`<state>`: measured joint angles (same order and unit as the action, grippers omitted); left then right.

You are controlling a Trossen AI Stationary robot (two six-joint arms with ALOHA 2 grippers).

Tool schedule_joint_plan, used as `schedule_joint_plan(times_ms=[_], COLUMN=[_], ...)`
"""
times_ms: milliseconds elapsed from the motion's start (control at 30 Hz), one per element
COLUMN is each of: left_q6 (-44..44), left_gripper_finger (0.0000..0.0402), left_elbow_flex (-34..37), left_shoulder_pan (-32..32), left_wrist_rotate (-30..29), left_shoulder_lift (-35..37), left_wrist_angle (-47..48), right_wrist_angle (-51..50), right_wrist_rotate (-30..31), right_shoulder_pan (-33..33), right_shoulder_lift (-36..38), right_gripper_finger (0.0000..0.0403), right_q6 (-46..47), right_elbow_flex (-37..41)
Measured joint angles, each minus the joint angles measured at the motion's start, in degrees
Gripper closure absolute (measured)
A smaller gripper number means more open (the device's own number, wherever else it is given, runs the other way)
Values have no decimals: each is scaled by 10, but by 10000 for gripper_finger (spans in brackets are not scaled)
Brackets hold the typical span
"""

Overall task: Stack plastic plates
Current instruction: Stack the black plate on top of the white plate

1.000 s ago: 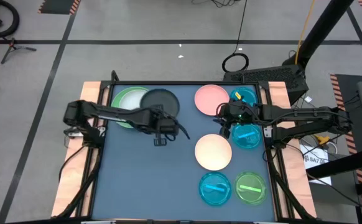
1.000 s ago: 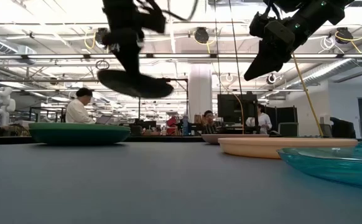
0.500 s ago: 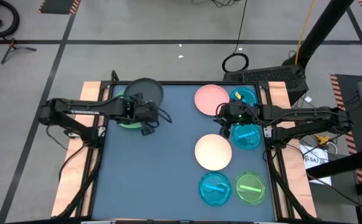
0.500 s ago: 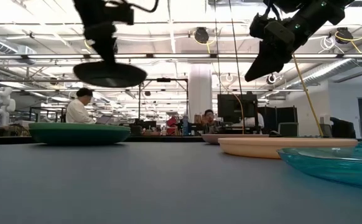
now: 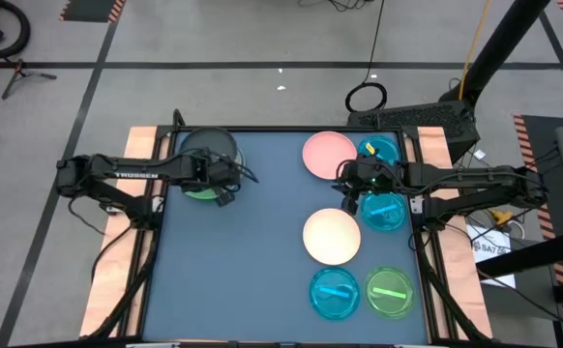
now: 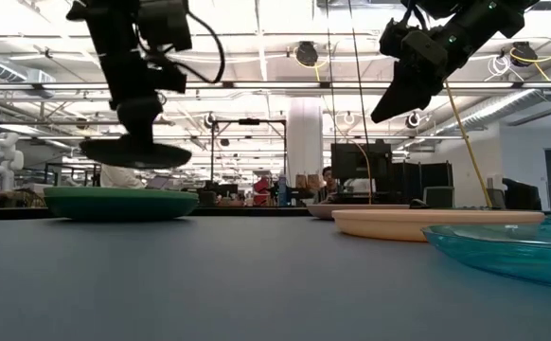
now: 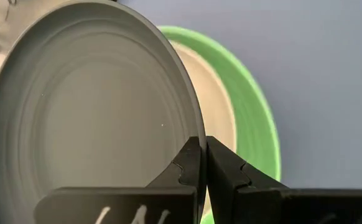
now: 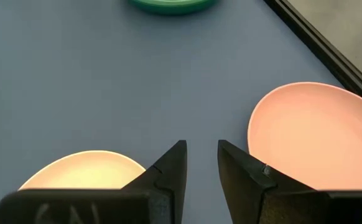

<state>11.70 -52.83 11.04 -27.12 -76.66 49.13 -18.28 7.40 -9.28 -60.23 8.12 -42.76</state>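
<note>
At the upper left of the high view, the left gripper (image 7: 201, 163) pinches the rim of a grey plate (image 5: 207, 148), held just above the green plate stack (image 6: 120, 202) (a paler plate nested inside it). The right gripper (image 8: 201, 163) hangs narrowly parted and empty at right, between the pink plate (image 5: 327, 154) and the cream plate (image 5: 331, 236).

Far-left corner of table (image 5: 243, 280): plate stack (image 5: 200, 189), with held plate (image 5: 208, 150) hanging above it, apart from it in low view, edge pinched in left gripper (image 5: 225, 182). Far right: one plate (image 5: 326, 153) at far edge, another plate (image 5: 381, 148) just right of it. Right gripper (image 5: 344, 196) raised between these and centre-right plate (image 5: 331, 236), slightly parted. Plate (image 5: 386, 212) right of that gripper. Near-right corner: two plates side by side (image 5: 335, 293) (image 5: 390, 291).
</note>
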Motion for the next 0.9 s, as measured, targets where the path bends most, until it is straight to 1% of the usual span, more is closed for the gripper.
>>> schedule_joint_plan(times_ms=[100, 233, 400, 900], left_q6=[8, 15, 23, 49], left_gripper_finger=[391, 391, 379, 372], left_elbow_flex=[15, 33, 35, 35], left_shoulder_pan=[14, 22, 24, 24], left_wrist_rotate=[0, 1, 1, 11], left_shoulder_lift=[0, 0, -6, -6], left_wrist_angle=[-5, -38, -57, -74], right_wrist_angle=[0, 0, 0, -1], right_wrist_rotate=[0, 0, 0, 0], right_shoulder_pan=[0, 0, 0, 0], right_shoulder_lift=[0, 0, 0, 0], right_gripper_finger=[316, 316, 316, 316], right_q6=[-1, -2, -2, -2], right_elbow_flex=[0, 0, 0, 0])
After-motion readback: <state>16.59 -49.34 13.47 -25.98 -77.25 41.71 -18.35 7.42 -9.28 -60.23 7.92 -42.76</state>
